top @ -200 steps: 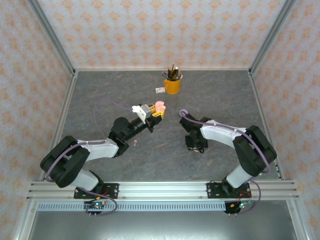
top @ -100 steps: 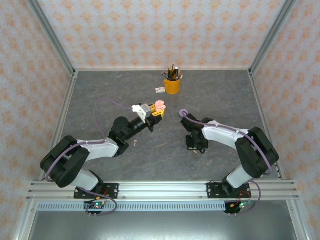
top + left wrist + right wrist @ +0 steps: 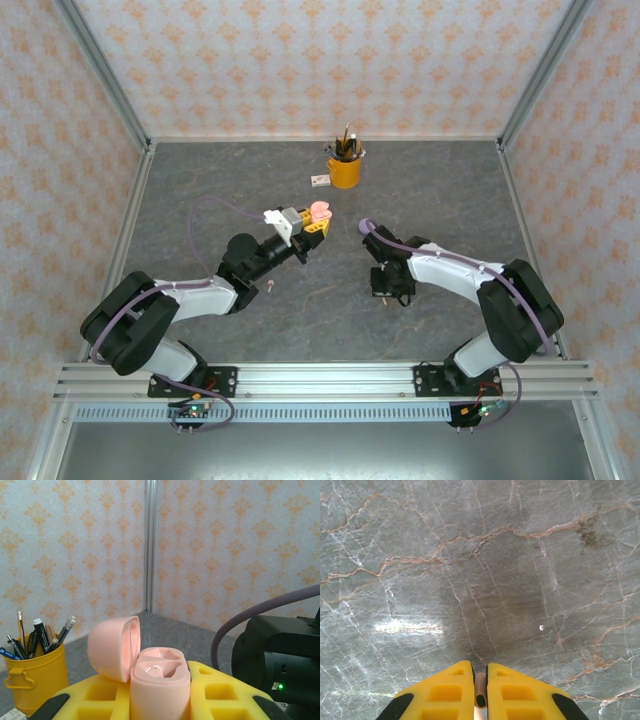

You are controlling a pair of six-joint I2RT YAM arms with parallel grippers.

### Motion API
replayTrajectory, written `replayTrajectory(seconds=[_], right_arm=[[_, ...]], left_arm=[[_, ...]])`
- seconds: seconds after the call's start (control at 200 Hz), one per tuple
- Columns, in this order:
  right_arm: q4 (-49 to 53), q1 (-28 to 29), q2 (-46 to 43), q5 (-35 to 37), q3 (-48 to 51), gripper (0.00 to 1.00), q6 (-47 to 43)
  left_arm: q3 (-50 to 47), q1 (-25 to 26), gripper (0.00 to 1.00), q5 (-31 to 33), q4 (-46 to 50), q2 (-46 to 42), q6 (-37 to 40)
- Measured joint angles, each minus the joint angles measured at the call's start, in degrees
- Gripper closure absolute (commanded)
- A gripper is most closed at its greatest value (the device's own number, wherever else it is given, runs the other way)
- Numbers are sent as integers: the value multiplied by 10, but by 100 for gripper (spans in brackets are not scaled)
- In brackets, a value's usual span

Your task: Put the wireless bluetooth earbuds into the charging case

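As wrist shows, right gripper (image 3: 480, 667) pinches earbud (image 3: 480, 686).

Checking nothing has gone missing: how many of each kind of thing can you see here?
Earbuds: 2, one on the table, one in the right gripper
Charging case: 1
Pencil cup: 1
Small white block: 1
Total: 5

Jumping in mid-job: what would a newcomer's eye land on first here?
The open pink charging case, lid tipped back, clamped in the left gripper over the middle of the marble table. Next, the right gripper pinching a tiny pale earbud above the table. A yellow pencil cup stands at the back.
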State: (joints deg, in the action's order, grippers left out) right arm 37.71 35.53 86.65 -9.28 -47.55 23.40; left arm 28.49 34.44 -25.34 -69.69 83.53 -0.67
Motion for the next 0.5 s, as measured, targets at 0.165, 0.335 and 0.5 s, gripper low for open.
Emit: replayTrajectory(seconds=[0.165, 0.335, 0.5], right_arm=[[-7, 0, 12, 0, 0, 83, 4], [-12, 0, 15, -1, 2, 70, 11], [-15, 0, 15, -2, 11, 68, 12]], left_arm=[[1, 0, 100, 0, 0, 0, 0], [3, 0, 100, 0, 0, 0, 0], [4, 0, 100, 0, 0, 0, 0]])
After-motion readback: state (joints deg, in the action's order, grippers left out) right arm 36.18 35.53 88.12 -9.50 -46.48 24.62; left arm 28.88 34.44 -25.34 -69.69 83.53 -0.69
